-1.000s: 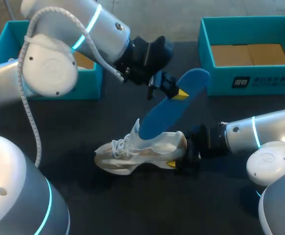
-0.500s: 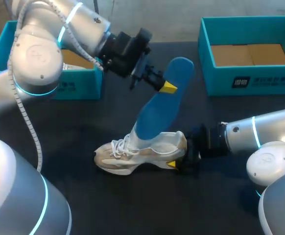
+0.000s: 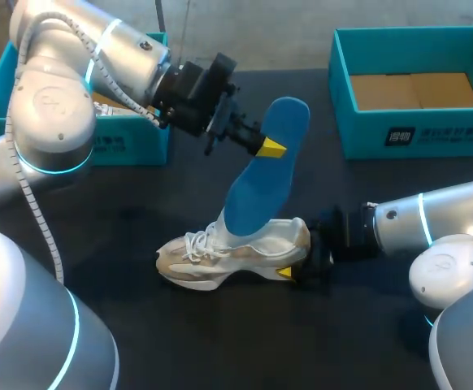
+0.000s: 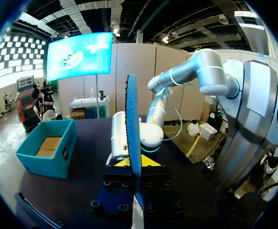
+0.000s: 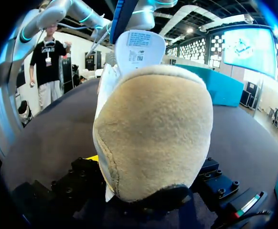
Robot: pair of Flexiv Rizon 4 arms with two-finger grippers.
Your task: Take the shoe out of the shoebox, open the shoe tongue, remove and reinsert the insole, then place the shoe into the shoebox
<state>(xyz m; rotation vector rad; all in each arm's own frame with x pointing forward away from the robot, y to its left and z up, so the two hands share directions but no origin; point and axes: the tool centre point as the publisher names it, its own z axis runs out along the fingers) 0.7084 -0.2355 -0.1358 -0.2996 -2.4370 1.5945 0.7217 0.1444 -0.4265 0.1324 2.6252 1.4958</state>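
**Head view.** The shoe (image 3: 236, 252) is out of its box and stands on its sole near the middle of the surface (image 3: 220, 341), toe toward the left edge. So step one is done. The right claw (image 3: 301, 253) is clamped on the heel and pins the shoe in place. The blue insole (image 3: 261, 171) stands steeply, with its lower end in the air above the shoe and its upper end free. The left claw (image 3: 271, 148) is clenched on the insole's edge near the upper end. Both teal shoeboxes sit along the far edge, one (image 3: 415, 138) at the far-right corner and one (image 3: 131, 146) at the far-left. Neither holds the shoe.

Judgement: the insole step is mid-way. I cannot tell from this moment alone whether it has just come out or is about to go in. Still to do: seat the insole, then box the shoe.

**Left wrist view.** The insole is seen edge-on, running straight out between the yellow fingertips (image 4: 151, 161), which press it from both sides.

**Right wrist view.** The heel fills the space between the claw's fingers. The tongue (image 5: 139, 45) stands up above the heel, so it looks opened.

**Change.** Over the last second the left arm swings back toward the far-left corner. The insole's upper end follows, from leaning toward the right shoebox to standing more upright. Its lower end stays above the shoe. The shoe and the right arm do not shift.
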